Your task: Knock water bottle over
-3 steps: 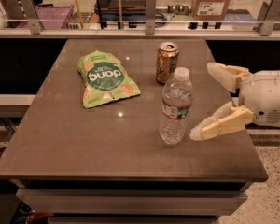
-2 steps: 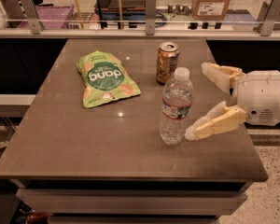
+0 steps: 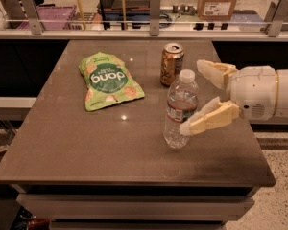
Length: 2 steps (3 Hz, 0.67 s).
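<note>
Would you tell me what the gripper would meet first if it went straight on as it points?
Probably the upright water bottle: the gripper reaches in from the picture's right, jaws open, the lower one seemingly at the bottle's side.

on the table (image 3: 86,143), water bottle (image 3: 180,110) before can (image 3: 172,64), snack bag (image 3: 108,80) left, gripper (image 3: 191,96) right.

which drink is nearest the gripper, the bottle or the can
The water bottle, clear with a white cap: it stands right by the open gripper reaching in from the right, while the gold can stands farther back.
</note>
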Each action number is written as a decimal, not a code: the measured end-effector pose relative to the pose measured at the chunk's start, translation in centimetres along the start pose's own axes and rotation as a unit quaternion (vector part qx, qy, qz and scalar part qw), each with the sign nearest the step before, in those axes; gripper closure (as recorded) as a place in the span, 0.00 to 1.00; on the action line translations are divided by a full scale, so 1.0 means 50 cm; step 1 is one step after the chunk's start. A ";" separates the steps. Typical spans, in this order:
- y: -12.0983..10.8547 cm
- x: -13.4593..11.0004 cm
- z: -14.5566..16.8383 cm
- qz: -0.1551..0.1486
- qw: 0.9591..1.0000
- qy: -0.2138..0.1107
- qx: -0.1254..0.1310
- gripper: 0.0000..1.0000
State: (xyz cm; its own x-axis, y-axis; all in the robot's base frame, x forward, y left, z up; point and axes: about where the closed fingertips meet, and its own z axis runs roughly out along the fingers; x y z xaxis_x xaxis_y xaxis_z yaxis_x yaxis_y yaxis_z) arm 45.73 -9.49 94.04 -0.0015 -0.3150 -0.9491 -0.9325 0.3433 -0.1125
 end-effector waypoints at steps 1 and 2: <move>-0.009 -0.002 0.012 0.001 1.000 -0.015 0.001 0.00; -0.009 -0.005 0.027 0.002 1.000 -0.030 -0.006 0.17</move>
State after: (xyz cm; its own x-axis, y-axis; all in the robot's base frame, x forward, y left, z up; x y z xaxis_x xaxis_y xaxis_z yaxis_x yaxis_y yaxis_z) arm 46.63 -8.38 93.93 0.0162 -0.2589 -0.9658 -0.9368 0.3338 -0.1052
